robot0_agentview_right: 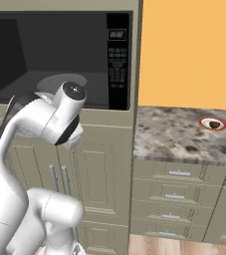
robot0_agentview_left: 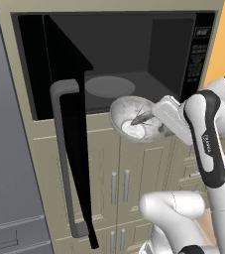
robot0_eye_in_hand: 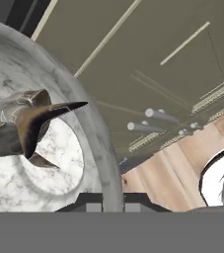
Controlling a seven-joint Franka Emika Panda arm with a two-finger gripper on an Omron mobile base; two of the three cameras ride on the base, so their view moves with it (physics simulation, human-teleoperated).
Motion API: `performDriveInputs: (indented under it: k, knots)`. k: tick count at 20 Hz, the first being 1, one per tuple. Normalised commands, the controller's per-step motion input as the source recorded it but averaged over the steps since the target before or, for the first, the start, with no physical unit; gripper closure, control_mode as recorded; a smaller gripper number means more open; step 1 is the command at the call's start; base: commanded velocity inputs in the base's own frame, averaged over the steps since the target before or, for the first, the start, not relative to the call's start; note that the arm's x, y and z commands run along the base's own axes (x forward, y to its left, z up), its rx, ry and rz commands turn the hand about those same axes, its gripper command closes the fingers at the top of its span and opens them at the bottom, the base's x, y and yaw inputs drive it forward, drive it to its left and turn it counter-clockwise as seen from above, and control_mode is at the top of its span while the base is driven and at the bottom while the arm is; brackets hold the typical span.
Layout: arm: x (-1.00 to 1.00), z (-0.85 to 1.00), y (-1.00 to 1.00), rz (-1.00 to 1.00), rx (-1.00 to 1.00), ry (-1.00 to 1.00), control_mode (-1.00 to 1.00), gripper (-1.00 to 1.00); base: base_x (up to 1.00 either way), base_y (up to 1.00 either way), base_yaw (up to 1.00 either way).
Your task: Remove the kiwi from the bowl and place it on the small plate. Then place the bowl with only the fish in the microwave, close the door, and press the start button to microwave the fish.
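Bowl (robot0_eye_in_hand: 91, 128) nearest, fish (robot0_eye_in_hand: 19, 123) inside, rim gripped by hand (robot0_eye_in_hand: 111, 200), held before open microwave (robot0_agentview_left: 134, 64), door (robot0_agentview_left: 69, 134) swung wide, kiwi (robot0_agentview_right: 213, 124) on small plate (robot0_agentview_right: 213, 119), worktop (robot0_agentview_right: 179, 137).

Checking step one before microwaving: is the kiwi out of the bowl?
Out. The kiwi sits on the small plate on the counter; the bowl, carried before the microwave, holds only the fish.

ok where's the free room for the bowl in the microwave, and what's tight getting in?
Free: the microwave cavity floor, bare around the turntable disc, bordered by dark side walls and the button panel on its right. Tight: the open door juts out on the left, and the bowl with the fish hangs just below the front sill. Counter is bare left of the small plate.
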Motion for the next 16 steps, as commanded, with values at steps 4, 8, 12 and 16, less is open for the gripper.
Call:
performDriveInputs:
  k: [4,8,12,16]
  knots:
    - [0.75,0.41,0.12,-0.22,0.17,-0.02,-1.00,1.00,0.00,0.00,0.00]
    - [1.00,0.27,0.23,-0.19,0.11,0.00,-1.00,1.00,0.00,0.00,0.00]
    - [1.00,0.31,0.29,-0.10,0.01,0.03,-1.00,1.00,0.00,0.00,0.00]
    - [0.92,0.47,0.08,-0.11,0.00,0.10,-1.00,1.00,0.00,0.00,0.00]
